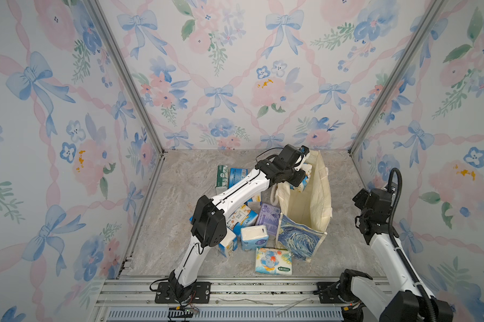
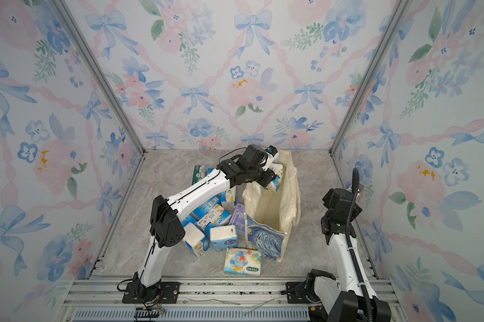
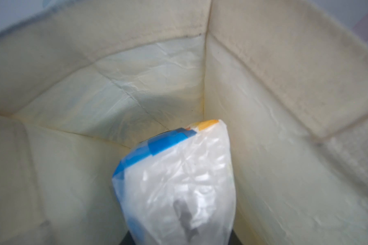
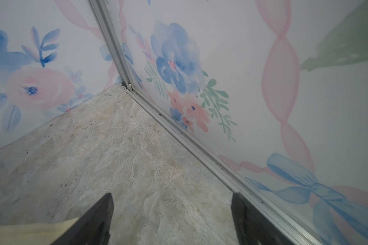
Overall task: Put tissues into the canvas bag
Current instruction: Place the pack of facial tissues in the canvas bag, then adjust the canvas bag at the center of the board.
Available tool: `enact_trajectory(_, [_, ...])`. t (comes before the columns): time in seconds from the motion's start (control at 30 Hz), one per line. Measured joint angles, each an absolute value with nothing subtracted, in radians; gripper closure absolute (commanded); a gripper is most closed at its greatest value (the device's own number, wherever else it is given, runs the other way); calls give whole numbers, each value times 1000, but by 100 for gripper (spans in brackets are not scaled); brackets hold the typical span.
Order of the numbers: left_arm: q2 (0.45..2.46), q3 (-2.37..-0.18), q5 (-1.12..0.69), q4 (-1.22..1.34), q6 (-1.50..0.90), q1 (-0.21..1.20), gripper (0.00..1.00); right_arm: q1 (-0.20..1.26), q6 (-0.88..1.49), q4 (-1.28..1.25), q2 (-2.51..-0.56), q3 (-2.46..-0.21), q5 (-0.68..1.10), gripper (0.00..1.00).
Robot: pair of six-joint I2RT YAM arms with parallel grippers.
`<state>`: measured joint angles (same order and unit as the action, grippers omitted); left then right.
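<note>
blue-white tissue pack (image 3: 174,186) at mouth of canvas bag (image 1: 305,206)

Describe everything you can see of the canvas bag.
The canvas bag is a cream fabric tote standing upright on the marbled tabletop, mouth open upward. Its near side carries a blue swirling print; a cream handle droops at its side. The creased lining shows, and what shows inside looks empty. The left gripper holds a tissue pack in the mouth's far end. A lilac pack lies beside it, seemingly touching.
</note>
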<state>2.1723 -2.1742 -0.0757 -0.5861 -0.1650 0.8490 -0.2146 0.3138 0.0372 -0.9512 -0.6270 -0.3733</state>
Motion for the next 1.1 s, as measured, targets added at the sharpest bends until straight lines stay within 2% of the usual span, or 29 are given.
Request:
enact_trajectory(0.13, [2172,-2180,-76,-587,-165,851,58,-215,328,142,-904,-748,-215,15])
enact_trajectory(0.33, [2172,-2184,-80,-587,-167,855,42,-215,386,216,-788,-858,14,17])
enact_trajectory(0.5, [2172,-2189,-86,-586,-166,855,29,-213,430,282,-775,-940,193,17])
enact_trajectory(0.73, [2171,-2210,-94,-584,-166,855,32,-160,442,366,-850,-1018,368,19])
enact_trajectory(0.9, [2143,-2215,-80,-583,-157,855,37,-89,435,414,-913,-1019,430,25])
enact_trajectory(1.1, [2050,-2214,-18,-586,-131,855,37,-31,402,470,-956,-1047,437,36])
